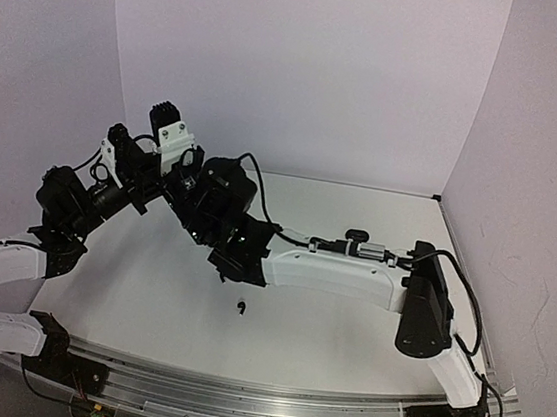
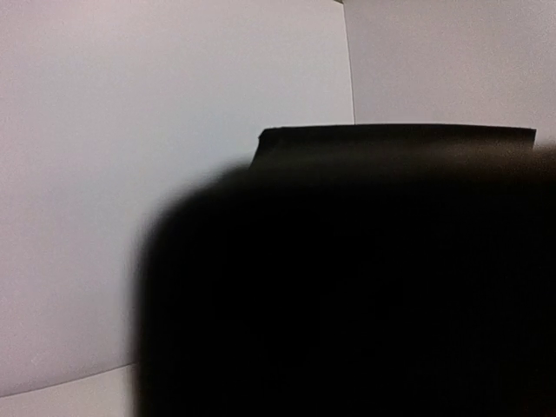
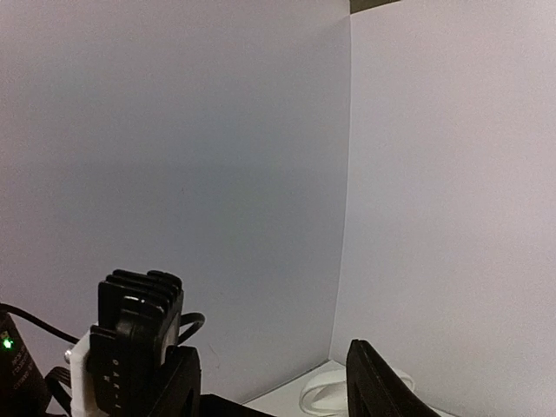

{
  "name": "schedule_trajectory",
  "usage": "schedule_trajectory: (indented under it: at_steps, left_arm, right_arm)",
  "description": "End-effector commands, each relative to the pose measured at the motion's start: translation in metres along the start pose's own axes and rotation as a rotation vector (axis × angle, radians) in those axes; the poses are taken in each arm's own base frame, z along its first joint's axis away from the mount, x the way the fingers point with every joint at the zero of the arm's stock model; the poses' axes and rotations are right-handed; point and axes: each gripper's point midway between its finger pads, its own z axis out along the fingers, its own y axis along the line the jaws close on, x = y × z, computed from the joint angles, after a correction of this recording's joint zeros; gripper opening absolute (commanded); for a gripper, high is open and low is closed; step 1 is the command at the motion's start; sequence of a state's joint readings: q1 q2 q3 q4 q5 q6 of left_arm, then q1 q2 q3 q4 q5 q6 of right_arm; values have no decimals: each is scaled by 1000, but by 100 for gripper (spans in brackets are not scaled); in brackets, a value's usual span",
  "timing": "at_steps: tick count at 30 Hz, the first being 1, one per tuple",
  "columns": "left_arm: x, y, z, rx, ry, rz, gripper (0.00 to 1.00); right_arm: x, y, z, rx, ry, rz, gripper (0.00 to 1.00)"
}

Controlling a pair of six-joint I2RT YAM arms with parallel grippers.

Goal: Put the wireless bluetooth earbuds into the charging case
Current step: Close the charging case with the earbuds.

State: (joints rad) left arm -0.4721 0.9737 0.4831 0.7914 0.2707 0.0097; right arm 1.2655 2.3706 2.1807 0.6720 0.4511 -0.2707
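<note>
Two arms of mine meet raised above the left half of the white worktop point(image 1: 324, 335), their wrists crowded together. One small black earbud point(image 1: 240, 307) lies alone on the worktop, toward the near edge and about midway along it, just in front of my right forearm point(image 1: 331, 273) and touching nothing. My left gripper point(image 1: 163, 159) has its jaws a little apart. A blurred dark mass point(image 2: 347, 304) fills most of the left wrist view, and I cannot tell what it is or whether I grip it. My right gripper point(image 3: 271, 358) has its jaws apart, with the pale walls point(image 3: 174, 130) showing through the gap. Beside it stands a black finned block point(image 3: 135, 334) on a white mount point(image 3: 80, 365).
</note>
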Motion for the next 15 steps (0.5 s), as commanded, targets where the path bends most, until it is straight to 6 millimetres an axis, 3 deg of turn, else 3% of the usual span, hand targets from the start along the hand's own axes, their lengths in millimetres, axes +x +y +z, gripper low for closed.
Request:
schedule_trajectory:
  at_steps: [1,4,9,11,15]
  left_arm:
    - [-11,-4,0,29,-7,-31,0]
    - [-9,-6,1,44,3,-37,0]
    - [-7,-22,0,136,19,-25,0]
    - [-4,-37,-3,225,20,49,0]
    - [10,-59,-13,363,17,288,0]
  right_arm:
    - [-111,-7,-16,-76,-142,84,58]
    - [-129,-19,-22,-51,-138,106,61]
    - [-136,-48,-26,69,-54,85,62]
    - [-127,-61,-21,87,34,103,63]
    - [-83,-84,-14,57,263,221,64]
